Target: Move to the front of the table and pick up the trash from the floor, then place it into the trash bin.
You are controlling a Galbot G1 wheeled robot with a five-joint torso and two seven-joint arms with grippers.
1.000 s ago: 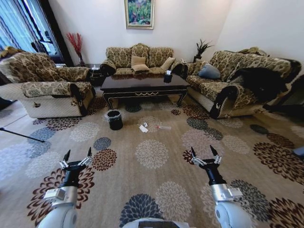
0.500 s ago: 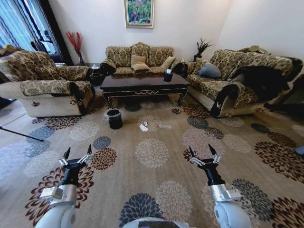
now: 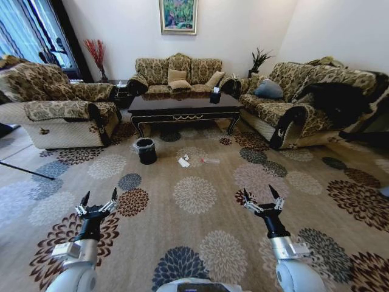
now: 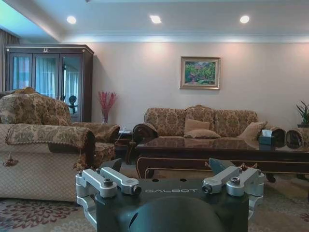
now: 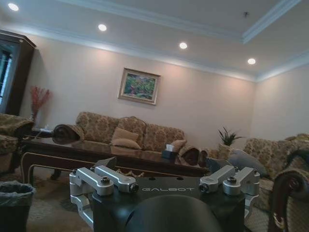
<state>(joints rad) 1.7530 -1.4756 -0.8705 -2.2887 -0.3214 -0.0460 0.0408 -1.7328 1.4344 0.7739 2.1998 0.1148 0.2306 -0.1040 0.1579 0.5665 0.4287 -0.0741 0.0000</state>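
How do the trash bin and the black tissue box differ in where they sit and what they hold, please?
The trash bin stands on the carpet beside the table's front left leg, while the black tissue box sits on the tabletop near its right end. The trash bin is round and lined with a greyish bag; the tissue box is squarer, with white tissue poking out. Both are small and black.

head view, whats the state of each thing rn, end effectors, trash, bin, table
left end effector: open, empty, held above the carpet
right end effector: open, empty, held above the carpet
trash: lying on the carpet before the table
trash bin: upright, bag-lined
table: a small dark box on top
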